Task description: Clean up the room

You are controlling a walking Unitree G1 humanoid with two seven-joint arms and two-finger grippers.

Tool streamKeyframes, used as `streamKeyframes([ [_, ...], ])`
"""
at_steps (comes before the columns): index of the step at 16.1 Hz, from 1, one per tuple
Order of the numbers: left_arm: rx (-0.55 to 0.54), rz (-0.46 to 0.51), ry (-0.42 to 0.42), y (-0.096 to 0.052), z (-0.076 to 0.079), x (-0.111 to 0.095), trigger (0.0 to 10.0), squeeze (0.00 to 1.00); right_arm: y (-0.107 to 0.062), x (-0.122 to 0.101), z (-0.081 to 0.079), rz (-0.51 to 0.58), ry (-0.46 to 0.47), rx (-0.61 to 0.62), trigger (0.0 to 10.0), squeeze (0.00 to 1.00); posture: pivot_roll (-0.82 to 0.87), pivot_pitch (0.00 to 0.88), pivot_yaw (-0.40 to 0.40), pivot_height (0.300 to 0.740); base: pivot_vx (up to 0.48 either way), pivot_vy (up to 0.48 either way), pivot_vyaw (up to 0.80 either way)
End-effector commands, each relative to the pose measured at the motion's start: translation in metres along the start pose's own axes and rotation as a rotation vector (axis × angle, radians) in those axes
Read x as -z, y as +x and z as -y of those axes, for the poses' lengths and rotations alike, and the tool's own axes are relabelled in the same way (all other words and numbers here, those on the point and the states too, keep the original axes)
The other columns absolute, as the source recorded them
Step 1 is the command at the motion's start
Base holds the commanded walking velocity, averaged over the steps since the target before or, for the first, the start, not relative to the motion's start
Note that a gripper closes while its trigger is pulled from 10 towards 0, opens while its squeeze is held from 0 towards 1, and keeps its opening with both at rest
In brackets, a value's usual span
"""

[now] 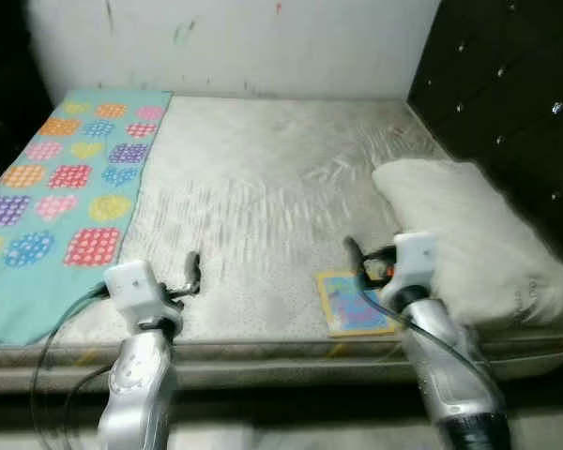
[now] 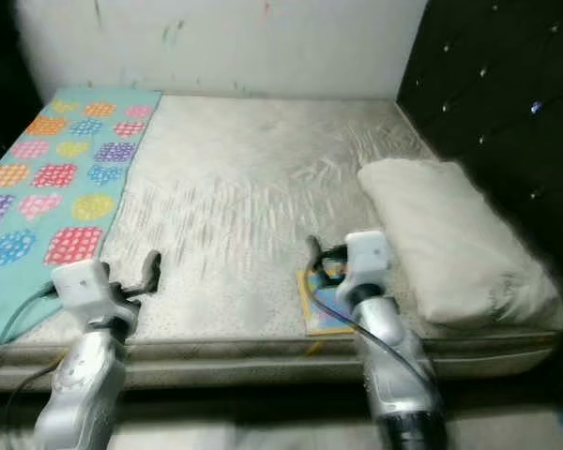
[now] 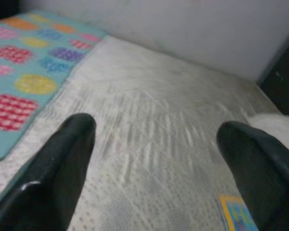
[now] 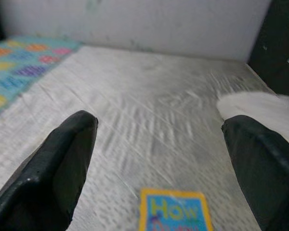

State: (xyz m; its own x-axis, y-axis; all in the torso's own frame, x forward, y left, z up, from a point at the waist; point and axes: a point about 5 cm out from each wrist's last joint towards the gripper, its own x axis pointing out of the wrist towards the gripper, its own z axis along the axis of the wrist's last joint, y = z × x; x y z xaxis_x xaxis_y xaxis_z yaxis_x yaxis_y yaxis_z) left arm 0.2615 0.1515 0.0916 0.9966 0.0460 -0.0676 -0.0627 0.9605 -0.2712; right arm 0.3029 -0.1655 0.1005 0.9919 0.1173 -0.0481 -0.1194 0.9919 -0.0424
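1. The book [image 1: 355,302] is a thin, flat picture book with a yellow border and a blue cover. It lies on the mattress [image 1: 263,197] near the front edge, just beside the pillow [image 1: 474,239].
2. The right gripper [image 4: 159,159] hovers over the front edge of the bed with its two black fingers spread wide apart and holding nothing. In the right wrist view the book sits between the fingers and a little ahead of them, not touching either one. The word on the cover seems to read "How", but the print is blurred.
3. The left gripper [image 3: 159,168] is also spread open and empty, above the mattress front edge and well apart from the book.
4. The mattress is pale grey with a quilted, dotted surface and some wrinkles.
5. The pillow is cream, soft and rectangular, lying by the dark tufted headboard [image 1: 507,84].
6. A turquoise sheet [image 1: 66,187] with coloured polka-dot patches covers the left side of the mattress.
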Motion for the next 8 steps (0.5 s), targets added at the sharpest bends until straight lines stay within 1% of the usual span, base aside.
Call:
streamKeyframes([
  [1,-0.032,0.003,-0.011,-0.0009,-0.0045,-0.0011,10.0,0.00,0.0017,-0.0020,-0.0068,0.006,0.011,-0.016,10.0,0.00,-0.05,0.000,-0.008,0.740,0.000,0.480,0.00],
  [6,-0.032,-0.001,-0.007,-0.0024,-0.0037,0.0006,10.0,0.00,0.0001,-0.0009,-0.0071,-0.001,0.005,-0.023,10.0,0.00,-0.06,0.000,-0.012,0.740,0.000,0.480,0.00],
  [7,-0.035,0.011,0.010,-0.0024,-0.0037,-0.0006,10.0,0.00,0.0003,-0.0003,-0.0072,-0.005,0.002,-0.028,10.0,0.00,-0.06,0.000,-0.012,0.740,0.000,0.000,0.00],
  [8,-0.014,0.028,-0.005,-0.0024,-0.0018,-0.0028,10.0,0.00,0.0005,-0.0003,-0.0073,-0.005,0.001,-0.028,10.0,0.00,-0.06,0.000,-0.012,0.740,0.000,0.000,0.00],
])
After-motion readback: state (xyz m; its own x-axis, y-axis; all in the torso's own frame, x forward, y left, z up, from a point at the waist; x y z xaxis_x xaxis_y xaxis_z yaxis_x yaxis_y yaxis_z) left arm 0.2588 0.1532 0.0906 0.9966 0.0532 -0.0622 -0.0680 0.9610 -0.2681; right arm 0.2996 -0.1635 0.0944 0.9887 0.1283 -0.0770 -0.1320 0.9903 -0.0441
